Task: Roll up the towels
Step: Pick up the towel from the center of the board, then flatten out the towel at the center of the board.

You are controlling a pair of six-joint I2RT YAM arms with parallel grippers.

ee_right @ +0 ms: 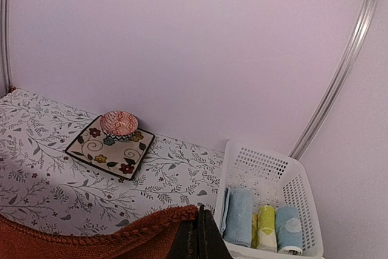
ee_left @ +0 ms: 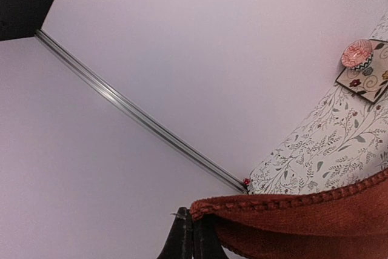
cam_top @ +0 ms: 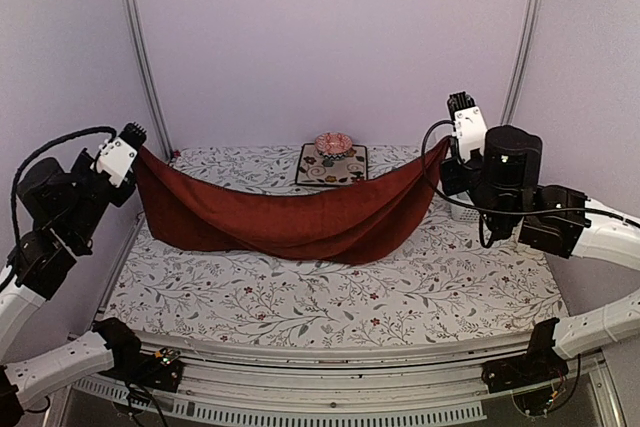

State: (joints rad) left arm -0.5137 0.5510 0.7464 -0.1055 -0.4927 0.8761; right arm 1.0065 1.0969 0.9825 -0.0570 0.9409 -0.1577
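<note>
The large dark red cloth towel (cam_top: 290, 212) hangs sagging over the white floral table covering (cam_top: 330, 297), its two upper corners pinched tight by the left gripper (cam_top: 138, 150) and the right gripper (cam_top: 445, 142).

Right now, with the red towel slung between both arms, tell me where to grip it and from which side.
Grip the dark red towel at its two top corners, on the hemmed edge, from the outer ends. It sags like a sling, so the corners probably hold best; the left gripper and right gripper are shut there.
</note>
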